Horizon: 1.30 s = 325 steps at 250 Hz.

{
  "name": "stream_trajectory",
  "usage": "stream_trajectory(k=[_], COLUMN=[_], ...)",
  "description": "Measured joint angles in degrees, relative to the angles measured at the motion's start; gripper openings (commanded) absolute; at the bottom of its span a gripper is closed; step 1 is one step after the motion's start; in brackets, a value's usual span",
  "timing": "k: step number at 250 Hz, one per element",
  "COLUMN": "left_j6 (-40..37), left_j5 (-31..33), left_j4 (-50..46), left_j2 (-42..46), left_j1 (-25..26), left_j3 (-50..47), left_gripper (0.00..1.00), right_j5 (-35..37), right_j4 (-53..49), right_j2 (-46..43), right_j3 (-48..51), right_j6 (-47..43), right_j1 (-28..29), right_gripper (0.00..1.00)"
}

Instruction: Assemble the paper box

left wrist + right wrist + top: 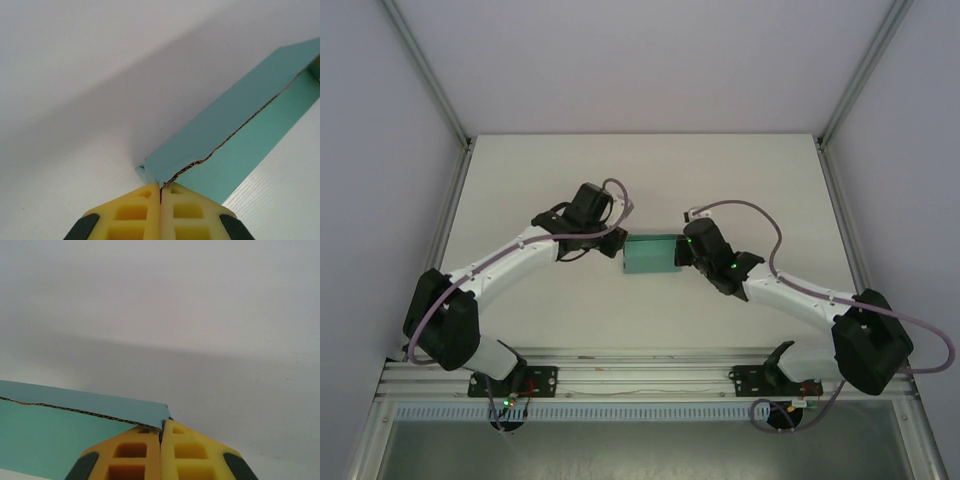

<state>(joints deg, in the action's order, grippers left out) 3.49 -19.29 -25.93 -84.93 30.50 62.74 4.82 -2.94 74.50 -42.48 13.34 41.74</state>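
Note:
The teal-green paper box (650, 256) sits mid-table between my two arms. My left gripper (620, 243) is at its left end and my right gripper (682, 250) at its right end. In the left wrist view the yellow fingers (135, 210) are pressed together, so the left gripper (160, 186) is shut on a corner of the paper box (235, 145), whose corrugated edge runs away up and right. The right wrist view shows the right gripper (161, 426) shut the same way on the corner of a card panel of the paper box (55, 435).
The white table (640, 180) stretches behind and in front of the box. Pale enclosure walls with metal posts (430, 70) stand at both sides. An aluminium rail (640, 375) carrying the arm bases runs along the near edge.

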Motion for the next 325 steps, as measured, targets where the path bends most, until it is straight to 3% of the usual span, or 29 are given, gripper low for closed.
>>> stream_trajectory(k=[104,325], left_j6=[13.03,22.14], left_j5=[-1.70,-8.39], left_j4=[-3.26,-9.40], left_j2=[-2.36,-6.43], left_j1=[-0.28,-2.91], left_j3=[3.21,8.41], left_gripper=[0.00,0.00], right_j5=[4.26,7.87], right_j4=[-0.96,1.07], right_j2=[0.37,0.98], right_j3=[-0.28,0.94], right_j6=[0.24,0.57], right_j1=[1.81,3.45], right_gripper=[0.00,0.00])
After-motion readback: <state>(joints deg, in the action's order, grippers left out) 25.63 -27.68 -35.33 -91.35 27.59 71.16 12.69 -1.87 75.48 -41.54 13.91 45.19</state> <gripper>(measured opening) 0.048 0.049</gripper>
